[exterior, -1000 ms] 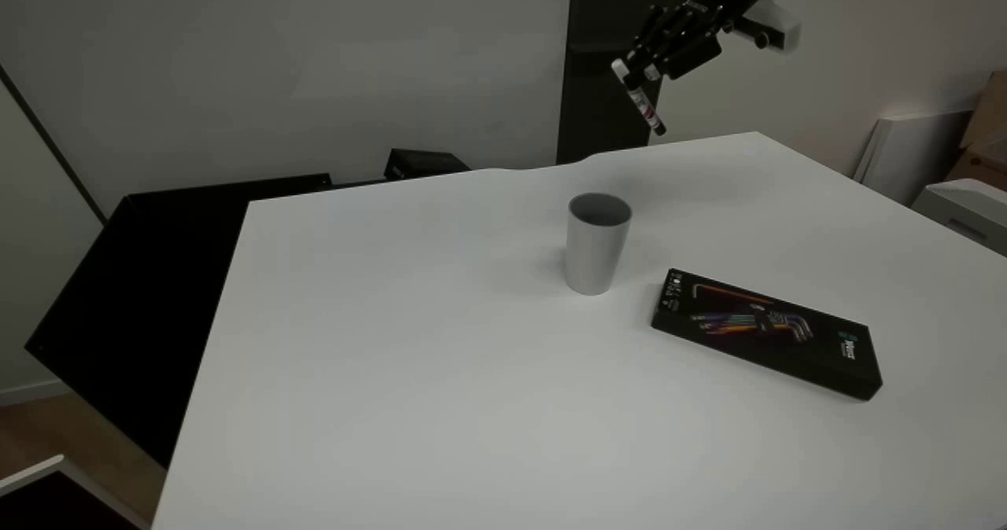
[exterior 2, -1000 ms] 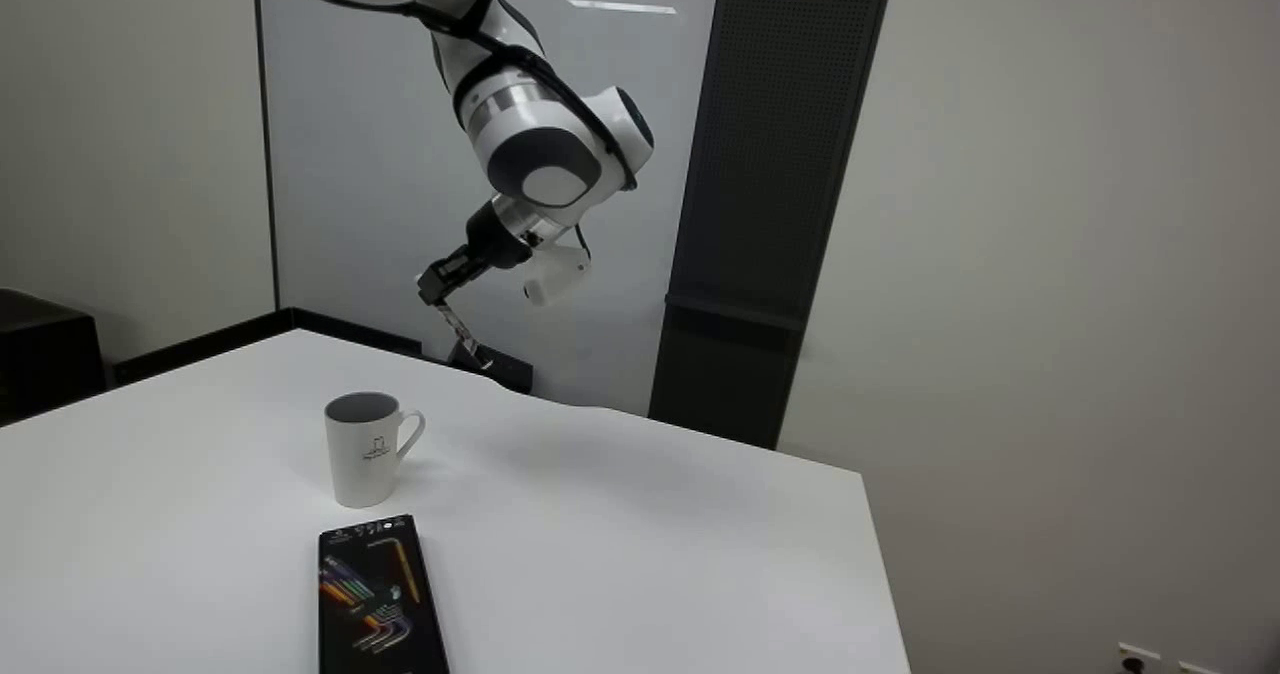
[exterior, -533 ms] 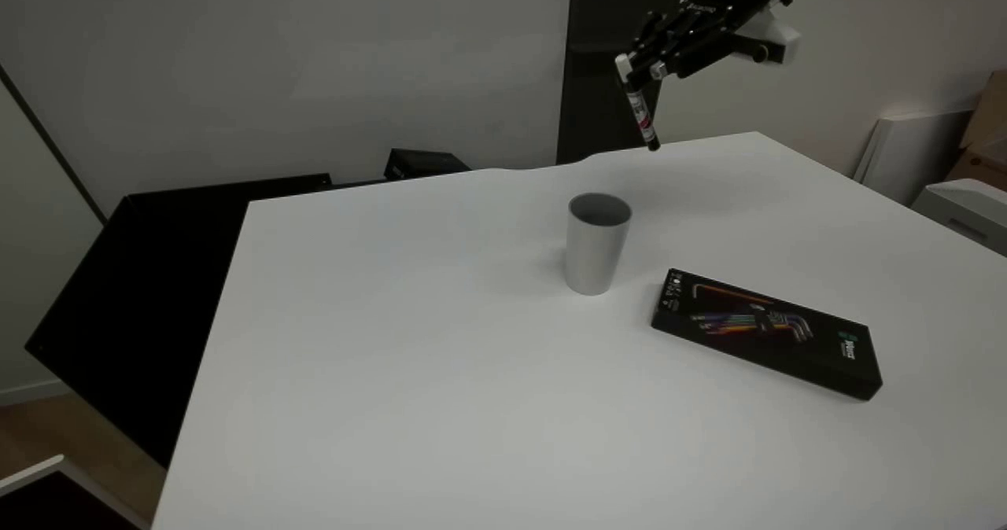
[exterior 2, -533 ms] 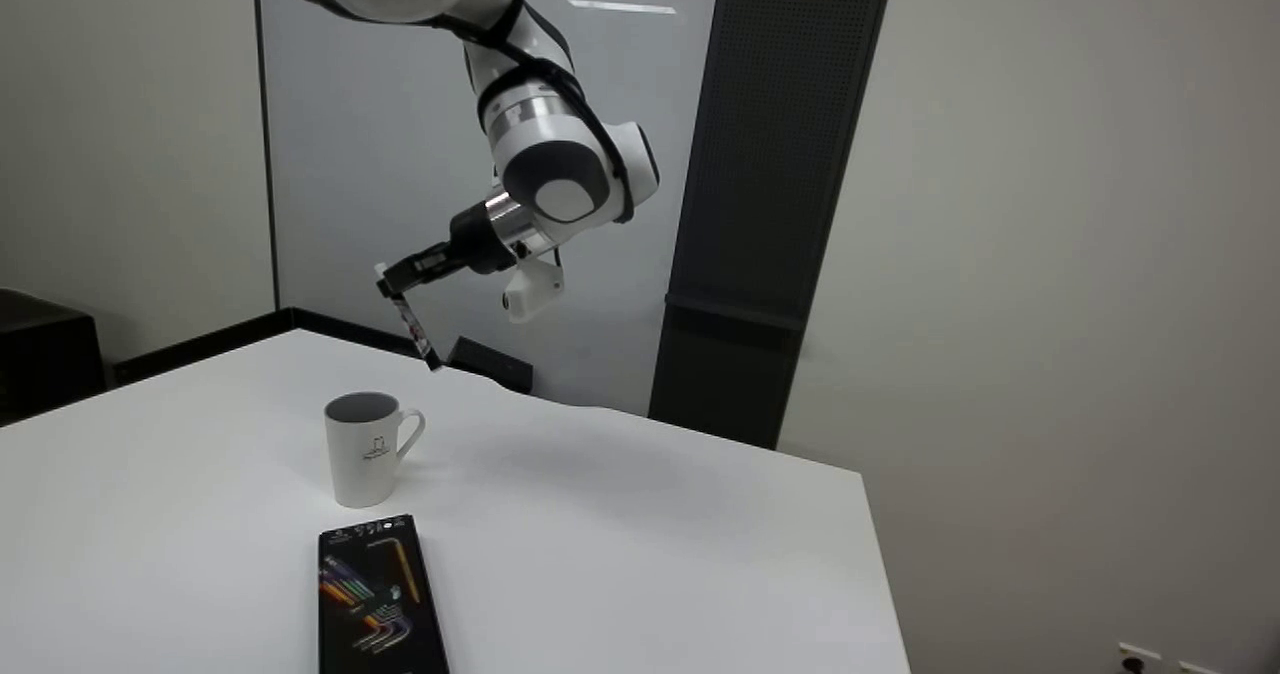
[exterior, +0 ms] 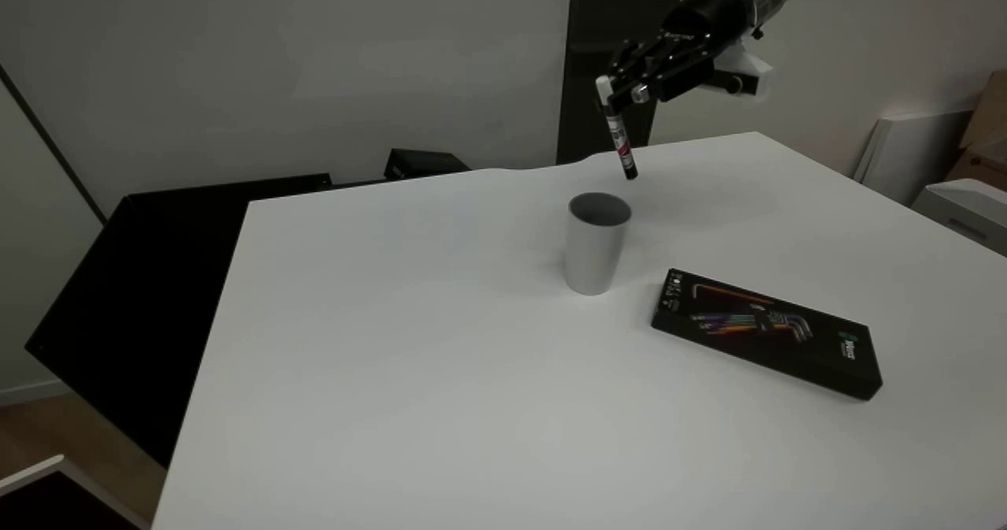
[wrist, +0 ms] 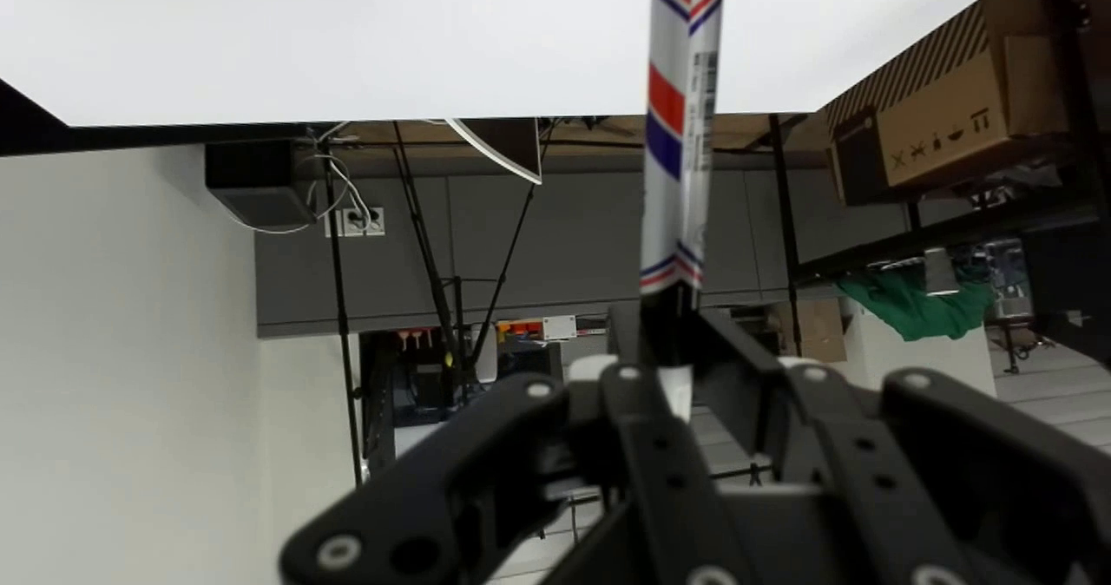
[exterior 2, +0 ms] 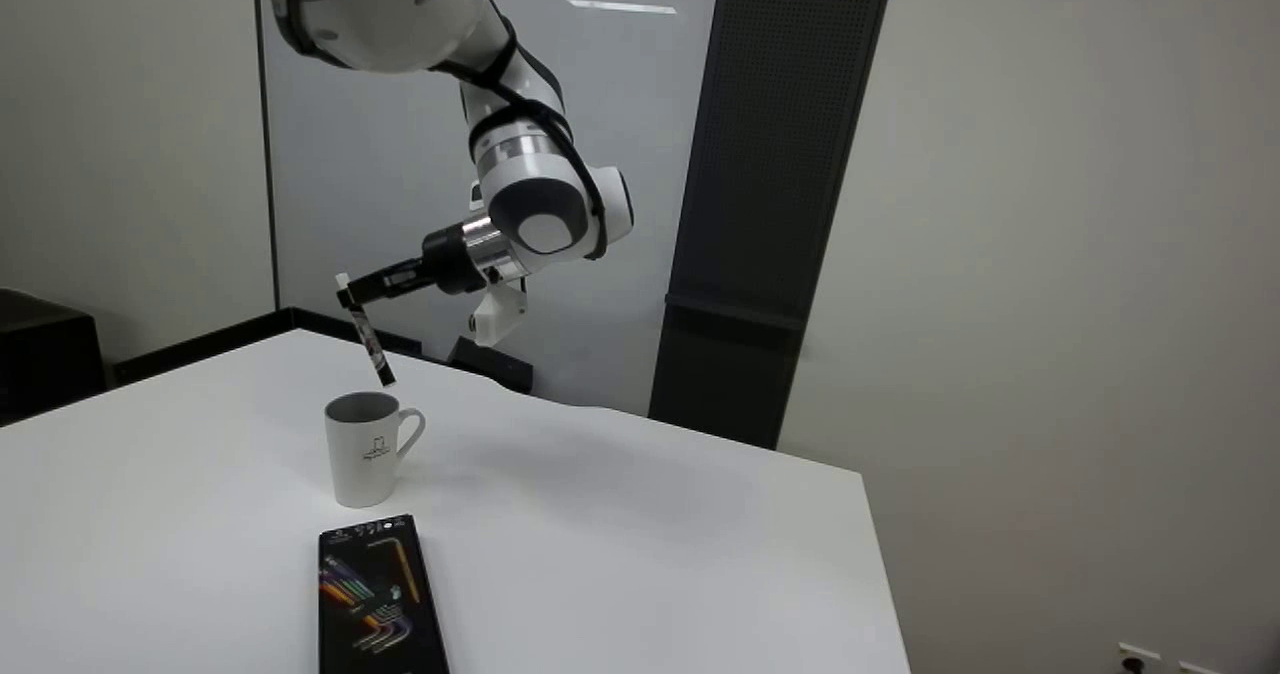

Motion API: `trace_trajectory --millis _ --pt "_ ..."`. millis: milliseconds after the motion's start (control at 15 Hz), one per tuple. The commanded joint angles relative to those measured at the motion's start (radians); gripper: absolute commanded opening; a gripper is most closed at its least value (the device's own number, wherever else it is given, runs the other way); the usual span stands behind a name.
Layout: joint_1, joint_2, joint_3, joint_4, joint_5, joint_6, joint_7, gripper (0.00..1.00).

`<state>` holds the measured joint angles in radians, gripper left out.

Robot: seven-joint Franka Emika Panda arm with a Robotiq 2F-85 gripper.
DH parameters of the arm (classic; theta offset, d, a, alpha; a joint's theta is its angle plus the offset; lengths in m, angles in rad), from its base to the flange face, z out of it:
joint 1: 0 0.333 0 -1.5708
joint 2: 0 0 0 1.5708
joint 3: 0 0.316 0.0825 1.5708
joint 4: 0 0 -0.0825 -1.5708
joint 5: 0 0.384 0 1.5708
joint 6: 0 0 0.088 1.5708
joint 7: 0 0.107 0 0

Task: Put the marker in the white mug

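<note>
My gripper [exterior: 621, 97] is shut on the marker [exterior: 618, 133] near its white upper end. The marker has a whitish printed middle and a dark lower end, and hangs down slightly tilted. In an exterior view the gripper [exterior 2: 352, 296] holds the marker [exterior 2: 368, 336] with its dark tip just above the mug's rim on the handle side. The white mug [exterior: 594, 255] stands upright on the table; its handle and a small print show on the mug [exterior 2: 360, 462] in an exterior view. In the wrist view the marker [wrist: 677, 134] sits between the fingers [wrist: 738, 342]; the mug is out of view.
A flat black box [exterior: 767, 333] with pictured hex keys lies on the white table [exterior: 393, 373] beside the mug; the box [exterior 2: 380, 594] shows in both exterior views. The table's far edge runs behind the mug. A dark box [exterior: 425, 163] stands beyond that edge.
The gripper has moved level toward the mug with the marker in it. The marker hangs more upright than before. The mug and the black box have not moved.
</note>
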<state>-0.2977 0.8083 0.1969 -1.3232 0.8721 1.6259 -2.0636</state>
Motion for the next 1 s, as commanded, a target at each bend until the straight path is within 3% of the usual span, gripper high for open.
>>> trace_trajectory --millis 0,533,933 --pt "0.027 0.046 -0.023 0.067 0.033 -0.056 -0.016 0.08" --pt "0.023 0.093 -0.031 0.085 0.109 -0.056 -0.161 0.08" --pt "0.032 0.127 -0.048 0.083 0.145 -0.050 -0.172 0.08"
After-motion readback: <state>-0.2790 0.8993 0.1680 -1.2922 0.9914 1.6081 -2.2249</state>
